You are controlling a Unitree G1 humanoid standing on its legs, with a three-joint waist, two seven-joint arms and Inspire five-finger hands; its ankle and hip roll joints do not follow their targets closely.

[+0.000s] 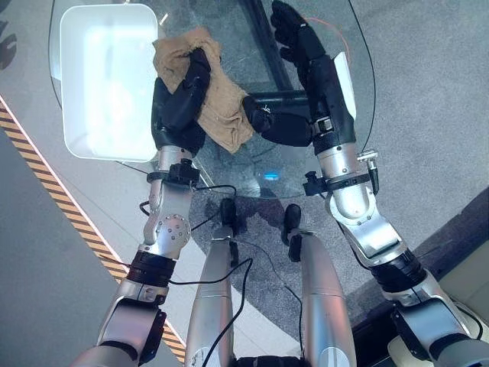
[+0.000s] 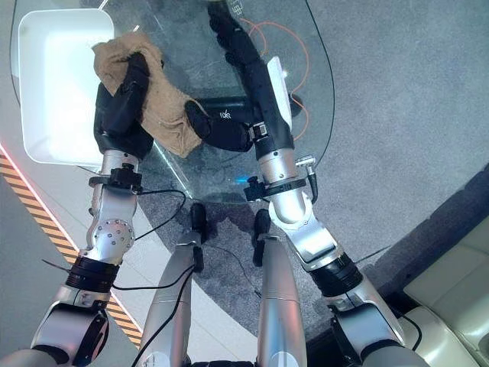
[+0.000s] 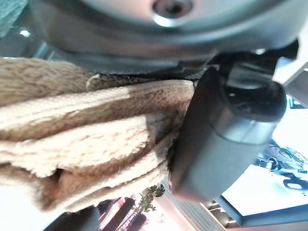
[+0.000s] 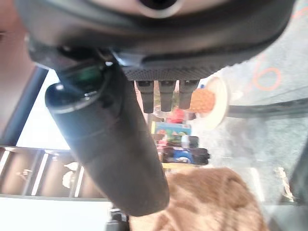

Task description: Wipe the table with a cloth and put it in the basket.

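A tan cloth [image 1: 225,107] hangs bunched above the round glass table [image 1: 237,30], just right of the white basket [image 1: 107,76] at the table's left side. My left hand [image 1: 183,95] grips the cloth's left part, its fingers curled into the folds. In the left wrist view the thumb [image 3: 216,134] presses the gathered cloth [image 3: 82,130]. My right hand [image 1: 317,73] lies over the glass to the right of the cloth with fingers straight and thumb [image 1: 267,122] pointing toward the cloth's edge. The right wrist view has the cloth [image 4: 211,202] past that thumb.
The white basket [image 2: 57,84] overhangs the table's left rim. A yellow and black striped line [image 1: 53,191] crosses the floor on the left. An orange cable [image 2: 283,38] shows through the glass. A pale seat [image 2: 451,283] sits at the lower right.
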